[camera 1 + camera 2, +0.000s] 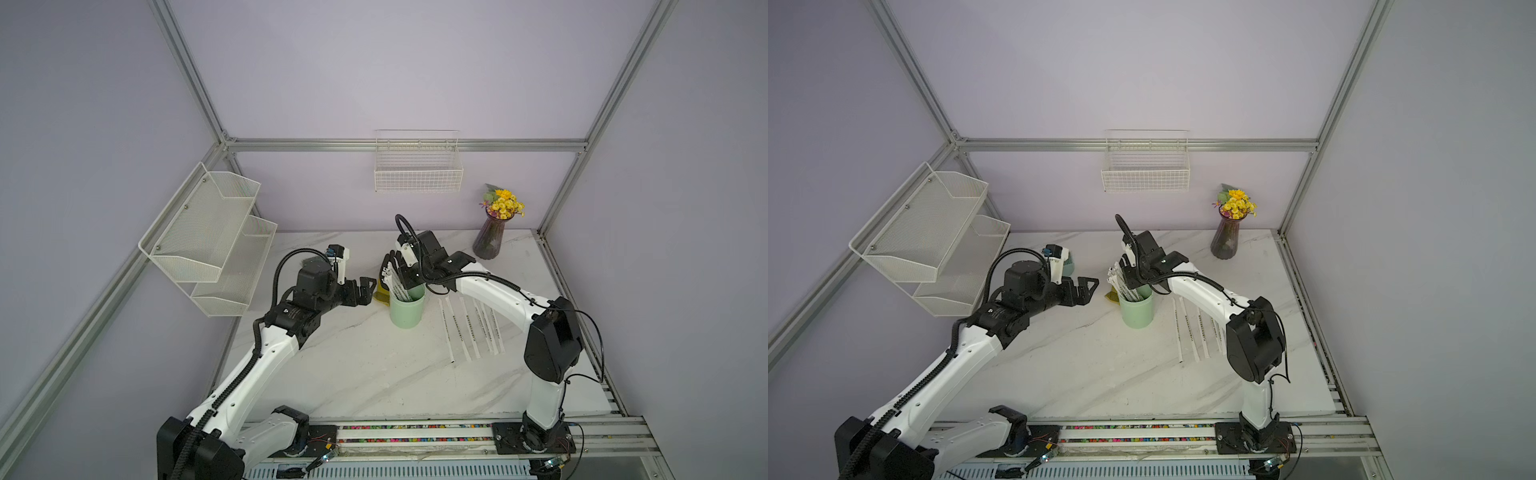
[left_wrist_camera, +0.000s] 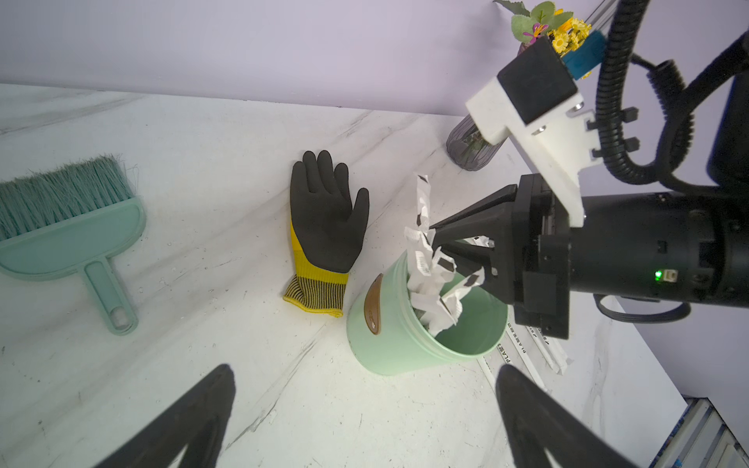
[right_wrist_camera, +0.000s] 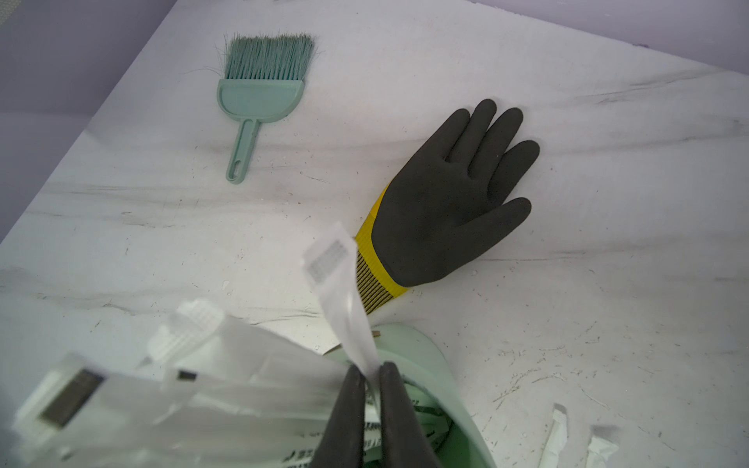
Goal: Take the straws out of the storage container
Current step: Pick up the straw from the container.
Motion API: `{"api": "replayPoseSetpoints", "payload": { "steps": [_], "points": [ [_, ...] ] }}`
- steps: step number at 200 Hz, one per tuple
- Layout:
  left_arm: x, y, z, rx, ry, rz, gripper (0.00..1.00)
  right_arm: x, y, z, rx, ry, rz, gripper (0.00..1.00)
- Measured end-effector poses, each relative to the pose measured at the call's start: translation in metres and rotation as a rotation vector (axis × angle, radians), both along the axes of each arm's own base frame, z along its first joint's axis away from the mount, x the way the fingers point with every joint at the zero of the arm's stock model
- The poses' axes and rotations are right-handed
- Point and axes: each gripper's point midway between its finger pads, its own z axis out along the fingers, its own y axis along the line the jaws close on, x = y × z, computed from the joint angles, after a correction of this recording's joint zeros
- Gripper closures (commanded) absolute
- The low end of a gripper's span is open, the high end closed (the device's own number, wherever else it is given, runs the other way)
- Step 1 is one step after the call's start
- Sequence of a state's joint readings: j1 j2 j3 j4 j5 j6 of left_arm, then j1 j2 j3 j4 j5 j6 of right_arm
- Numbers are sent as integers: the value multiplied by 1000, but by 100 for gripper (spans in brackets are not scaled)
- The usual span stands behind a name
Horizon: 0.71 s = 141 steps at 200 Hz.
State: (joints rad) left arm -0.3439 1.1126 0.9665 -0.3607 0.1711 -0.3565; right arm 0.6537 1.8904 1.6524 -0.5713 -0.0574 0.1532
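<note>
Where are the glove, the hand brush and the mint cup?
glove (image 3: 441, 210): right wrist view, on the black palm.
hand brush (image 3: 259, 95): right wrist view, on the plastic head.
mint cup (image 2: 397, 352): left wrist view, on the outer wall.

straws (image 2: 425, 259): white paper wrappers, matt, crinkled at the ends. storage container (image 2: 389, 348): smooth mint plastic, satin, with a slightly shiny brown patch on its wall. tabletop (image 1: 365, 365): marble-look slab, low sheen, fine scuffs. glove (image 2: 324, 227): grainy matt black rubbery coating, yellow ribbed knit cuff. brush (image 2: 73, 239): mint plastic, stiff bristles. vase (image 1: 490, 241): ribbed translucent purple glass. wire basket (image 1: 417, 174) and mesh rack (image 1: 208, 232): white-coated metal. frame (image 1: 519, 145): bare brushed aluminium.
</note>
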Motion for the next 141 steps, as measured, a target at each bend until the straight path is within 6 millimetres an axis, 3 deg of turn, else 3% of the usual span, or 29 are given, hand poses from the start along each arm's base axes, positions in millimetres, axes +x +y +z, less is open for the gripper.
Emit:
{"api": "replayPoseSetpoints", "payload": {
  "steps": [39, 141],
  "points": [
    [0, 0, 0, 0, 0, 0, 0, -1, -4, 7, 3, -16, -16, 90],
    [-3, 1, 5, -5, -14, 0, 0, -7, -20, 63, 42, -121, -57, 91]
  ]
}}
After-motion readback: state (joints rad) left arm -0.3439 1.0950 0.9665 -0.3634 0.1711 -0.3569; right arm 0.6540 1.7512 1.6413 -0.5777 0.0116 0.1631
